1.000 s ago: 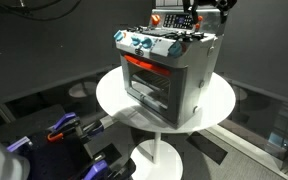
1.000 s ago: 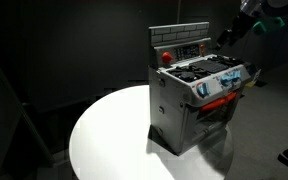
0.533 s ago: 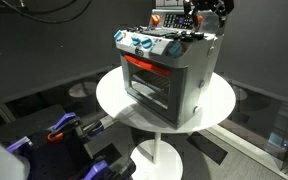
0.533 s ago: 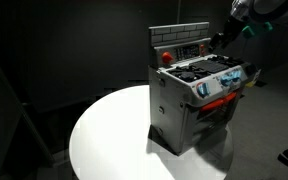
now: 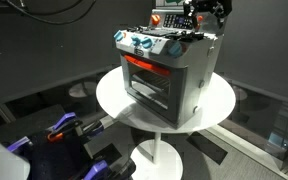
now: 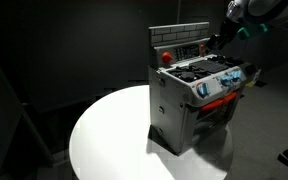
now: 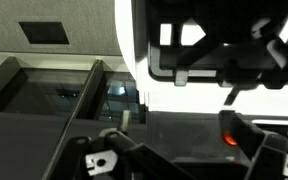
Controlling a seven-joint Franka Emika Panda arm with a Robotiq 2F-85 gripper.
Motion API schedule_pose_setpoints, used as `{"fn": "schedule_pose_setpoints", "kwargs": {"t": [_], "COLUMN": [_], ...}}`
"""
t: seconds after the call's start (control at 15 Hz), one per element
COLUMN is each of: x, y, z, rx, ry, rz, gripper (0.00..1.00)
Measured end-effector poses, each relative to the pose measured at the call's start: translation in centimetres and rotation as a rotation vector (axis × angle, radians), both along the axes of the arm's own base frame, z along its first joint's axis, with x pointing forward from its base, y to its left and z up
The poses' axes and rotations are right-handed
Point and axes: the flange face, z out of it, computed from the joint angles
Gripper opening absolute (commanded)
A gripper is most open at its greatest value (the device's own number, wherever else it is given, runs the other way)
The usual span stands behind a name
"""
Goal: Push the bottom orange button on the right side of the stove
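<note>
The grey toy stove (image 5: 169, 70) stands on a round white table (image 5: 216, 105), with a dark oven door, an orange-red strip and teal-and-white knobs; it shows in both exterior views (image 6: 189, 105). My gripper (image 5: 206, 12) hangs at the right end of the upright back panel (image 6: 180, 42), close above the cooktop (image 6: 220, 40). In the wrist view the jaws (image 7: 174, 135) look open and empty, and a glowing orange button (image 7: 227, 138) sits just beside the right finger. Whether a finger touches it is unclear.
A round red button (image 6: 165, 57) sits at the other end of the back panel. The table's white top (image 6: 104, 135) spreads wide in front of the stove. Dark floor and clutter with blue parts (image 5: 59, 130) lie below the table.
The gripper has come down and in toward the right end of the stove's back panel. The stove has not moved.
</note>
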Motion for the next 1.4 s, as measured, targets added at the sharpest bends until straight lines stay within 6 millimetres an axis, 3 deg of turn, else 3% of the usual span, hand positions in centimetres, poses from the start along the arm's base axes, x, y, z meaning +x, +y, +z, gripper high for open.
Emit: {"fn": "schedule_pose_setpoints", "kwargs": {"t": [1.4], "x": [1.3], "y": [0.5], "z": [-0.3], "rx": [0.009], "ry": [0.002], "rz": [0.003], "gripper": [1.00]}}
